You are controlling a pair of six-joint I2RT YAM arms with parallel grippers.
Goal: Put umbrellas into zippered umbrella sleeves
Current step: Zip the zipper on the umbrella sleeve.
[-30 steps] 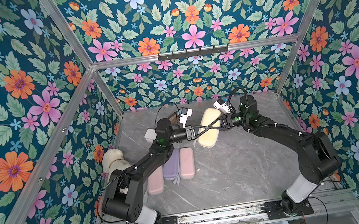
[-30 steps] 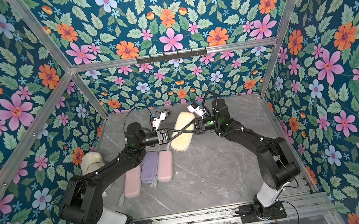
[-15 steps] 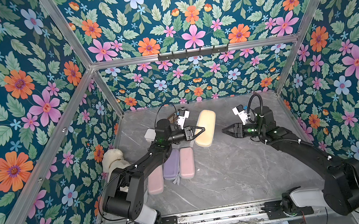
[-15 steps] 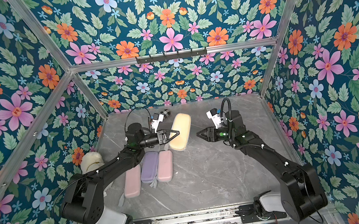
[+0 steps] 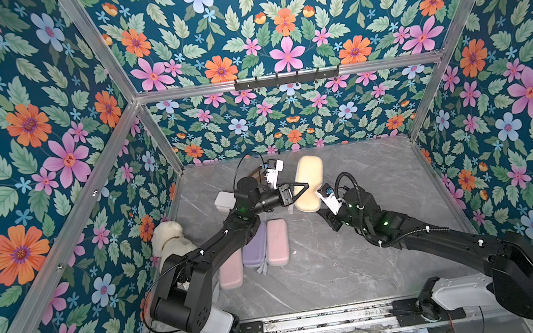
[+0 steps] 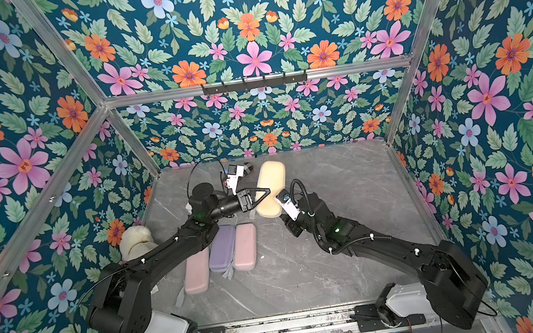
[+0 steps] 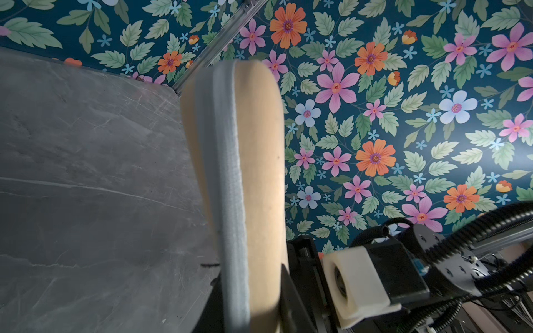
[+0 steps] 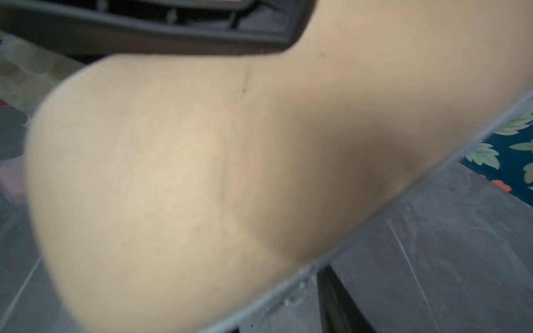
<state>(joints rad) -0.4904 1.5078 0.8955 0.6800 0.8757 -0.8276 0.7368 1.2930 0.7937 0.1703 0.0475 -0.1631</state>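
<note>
The tan-yellow umbrella sleeve is zipped shut and hangs above the table. My left gripper is shut across its thickness. In the left wrist view a dark finger shows on each side of the sleeve and its grey zipper band. My right gripper sits at the sleeve's near end, mostly hidden beneath it. The right wrist view is filled by the sleeve; one finger shows beside the zipper edge. Two pink sleeves and a lavender one lie closed on the table. No umbrellas show.
A white plush toy lies by the left wall. A white box sits behind the left arm. Floral walls enclose the grey marble table on three sides, and a black hook rail crosses the back wall.
The right gripper left the sleeve's right side, drew away to the right, then swung in low at the sleeve's near end. The left gripper kept its hold.
</note>
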